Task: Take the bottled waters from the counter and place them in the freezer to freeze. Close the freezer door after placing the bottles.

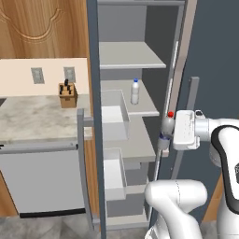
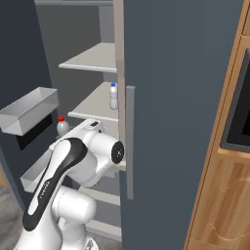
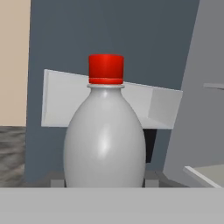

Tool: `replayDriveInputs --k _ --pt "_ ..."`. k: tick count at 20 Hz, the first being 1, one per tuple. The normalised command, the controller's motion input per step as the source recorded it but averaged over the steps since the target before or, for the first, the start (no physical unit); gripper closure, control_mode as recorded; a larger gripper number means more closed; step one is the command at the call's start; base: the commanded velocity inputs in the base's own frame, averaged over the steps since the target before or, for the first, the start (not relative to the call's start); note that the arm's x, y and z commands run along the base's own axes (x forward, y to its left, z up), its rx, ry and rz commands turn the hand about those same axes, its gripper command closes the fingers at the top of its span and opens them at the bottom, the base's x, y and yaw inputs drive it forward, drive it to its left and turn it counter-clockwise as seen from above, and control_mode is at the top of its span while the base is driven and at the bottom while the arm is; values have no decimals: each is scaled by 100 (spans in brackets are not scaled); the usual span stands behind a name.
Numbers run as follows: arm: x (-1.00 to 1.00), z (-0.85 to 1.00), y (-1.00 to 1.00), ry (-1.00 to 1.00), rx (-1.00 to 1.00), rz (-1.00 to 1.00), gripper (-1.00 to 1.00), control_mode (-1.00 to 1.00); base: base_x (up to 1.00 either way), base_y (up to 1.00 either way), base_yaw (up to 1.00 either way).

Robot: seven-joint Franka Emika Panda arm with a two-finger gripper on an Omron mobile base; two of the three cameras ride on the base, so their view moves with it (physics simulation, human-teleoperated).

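With its jaws closed on the red-capped bottle (image 1: 166, 129), held upright at the front edge of the open freezer (image 1: 122, 140), the gripper (image 1: 169, 131) is likely mid-delivery of the second bottle, so next it should reach inward to a shelf, where the blue-capped bottle (image 1: 135, 91) stands further back

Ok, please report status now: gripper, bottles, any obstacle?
Gripper shut on red-capped white bottle. Blue-capped bottle standing on freezer shelf. Door open, path clear.
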Motion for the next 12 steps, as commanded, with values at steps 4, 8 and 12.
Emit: replayDriveInputs --k 4,8,12 --pt "0 0 0 0 0 0 100 100 26 14 0" --pt "0 0 0 0 0 0 100 100 31 11 0" --pt "0 0 0 0 0 0 100 100 33 12 0"
